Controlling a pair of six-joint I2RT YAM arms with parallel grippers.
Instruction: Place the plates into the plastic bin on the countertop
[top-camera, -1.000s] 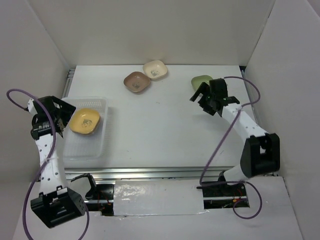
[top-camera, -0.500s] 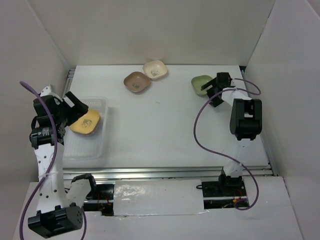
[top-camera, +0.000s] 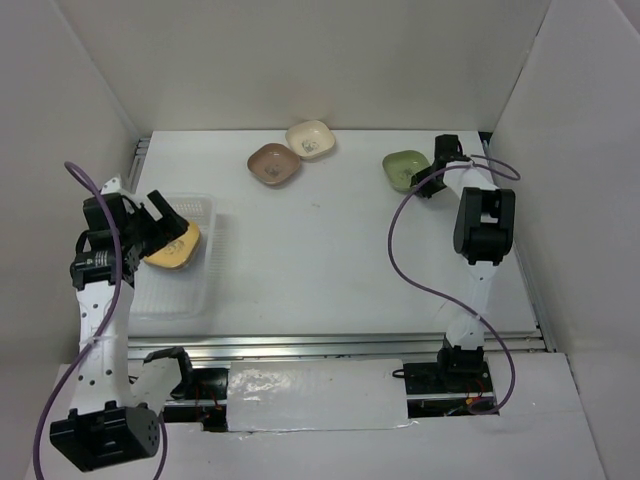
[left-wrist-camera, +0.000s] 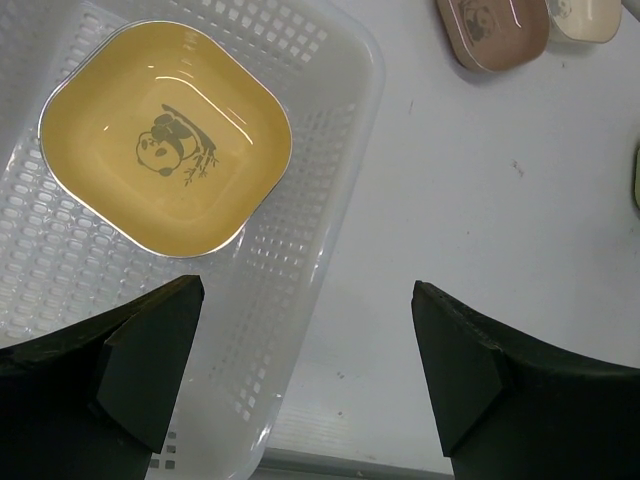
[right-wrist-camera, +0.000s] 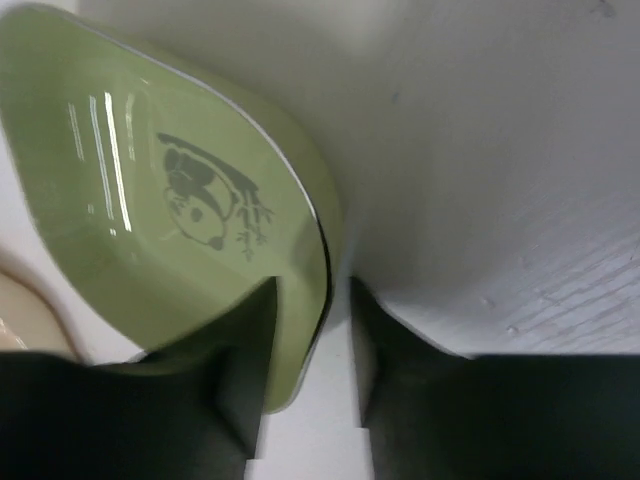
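Observation:
A green plate (top-camera: 403, 167) (right-wrist-camera: 150, 220) lies at the back right of the countertop (top-camera: 320, 260). My right gripper (top-camera: 425, 180) (right-wrist-camera: 312, 300) straddles its right rim, one finger inside the dish and one outside, jaws narrowed with a thin gap still showing. A yellow plate (top-camera: 172, 246) (left-wrist-camera: 165, 135) rests in the plastic bin (top-camera: 190, 290) (left-wrist-camera: 300, 250) at the left. Above the bin's right edge, my left gripper (top-camera: 165, 225) (left-wrist-camera: 307, 295) hangs wide open and empty. A brown plate (top-camera: 273, 164) (left-wrist-camera: 492, 30) and a cream plate (top-camera: 310, 139) (left-wrist-camera: 585, 12) sit side by side at the back centre.
White walls enclose the countertop on the left, back and right. A purple cable (top-camera: 400, 250) loops from the right arm over the table's right side. The metal rail (top-camera: 330, 345) runs along the near edge.
My right gripper has moved down onto the green plate's rim and its jaws have narrowed around it. My left gripper, still open, has shifted right over the bin.

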